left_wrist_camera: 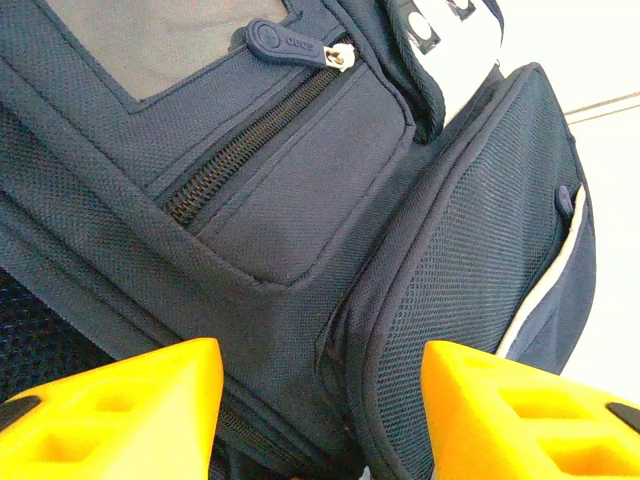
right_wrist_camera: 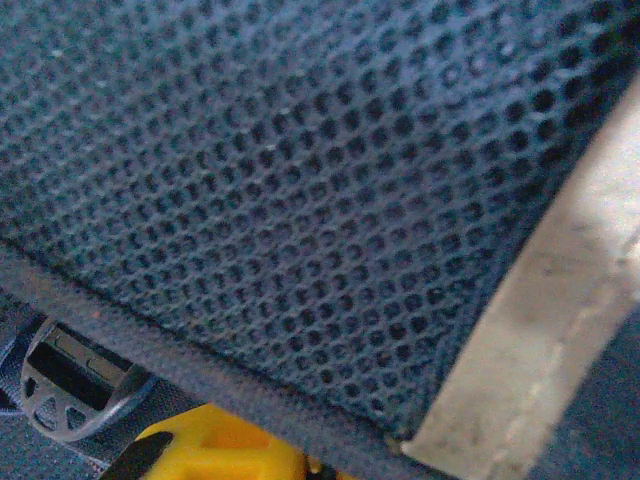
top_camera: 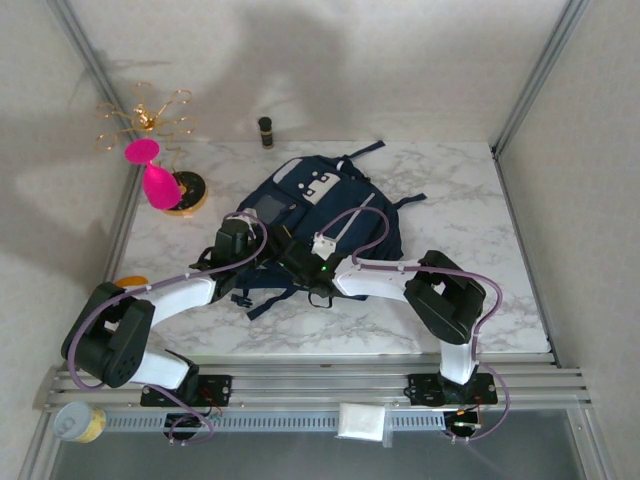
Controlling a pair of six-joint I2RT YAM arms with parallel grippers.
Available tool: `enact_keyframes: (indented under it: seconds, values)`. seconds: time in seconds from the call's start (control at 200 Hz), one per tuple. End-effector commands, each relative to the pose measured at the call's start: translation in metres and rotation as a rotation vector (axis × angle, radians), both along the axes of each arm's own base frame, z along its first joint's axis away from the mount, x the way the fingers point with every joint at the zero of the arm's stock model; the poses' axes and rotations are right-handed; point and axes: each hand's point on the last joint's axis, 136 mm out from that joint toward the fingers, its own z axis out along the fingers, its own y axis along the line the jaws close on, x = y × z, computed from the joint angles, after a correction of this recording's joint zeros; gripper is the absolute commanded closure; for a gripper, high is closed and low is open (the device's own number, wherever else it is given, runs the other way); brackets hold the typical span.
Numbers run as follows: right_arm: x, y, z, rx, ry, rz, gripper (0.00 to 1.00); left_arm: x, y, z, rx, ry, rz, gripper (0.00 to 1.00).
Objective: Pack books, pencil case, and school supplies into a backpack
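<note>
backpack [top_camera: 290, 200]: matt woven cloth, mesh | table [top_camera: 460, 200]: smooth marble-look

**Backpack Blocks the Middle, Right Side Open**

The backpack [top_camera: 322, 212] fills the middle of the worktop [top_camera: 470, 205], and both arms reach across its near edge. To the right of it the worktop lies bare. The far left corner is crowded by a pink object [top_camera: 157, 180] on a round stand [top_camera: 188, 192] and a gold wire ornament [top_camera: 148, 112]. A small dark bottle [top_camera: 265, 132] stands at the far edge. The right end effector [top_camera: 297, 260] presses close against the backpack's mesh.
</note>
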Motion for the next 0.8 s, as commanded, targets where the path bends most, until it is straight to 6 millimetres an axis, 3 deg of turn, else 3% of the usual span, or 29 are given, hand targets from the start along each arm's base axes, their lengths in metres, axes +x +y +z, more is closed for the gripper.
enact_keyframes:
  seconds: [0.0,0.14,0.325,0.411,0.616,0.796]
  values:
    - [0.019,-0.004,0.039,-0.013,-0.112,0.008,0.91,-0.001,0.000,0.000,-0.029,0.000,-0.006,0.45]
    - [0.010,-0.013,0.053,-0.027,-0.114,0.034,1.00,-0.001,-0.002,0.007,-0.059,-0.012,-0.007,0.44]
    - [-0.006,-0.020,0.060,-0.009,-0.074,0.119,1.00,-0.002,-0.001,0.007,-0.068,0.015,0.002,0.43]
    - [-0.013,-0.014,0.064,0.015,-0.055,0.175,1.00,-0.007,-0.003,0.008,-0.122,0.042,0.038,0.42]
    - [-0.015,-0.009,0.069,-0.014,-0.035,0.235,1.00,-0.002,-0.037,0.029,-0.270,0.029,0.016,0.40]
    - [-0.017,-0.010,0.064,-0.024,-0.010,0.237,1.00,0.002,-0.055,0.020,-0.299,0.042,0.063,0.47]
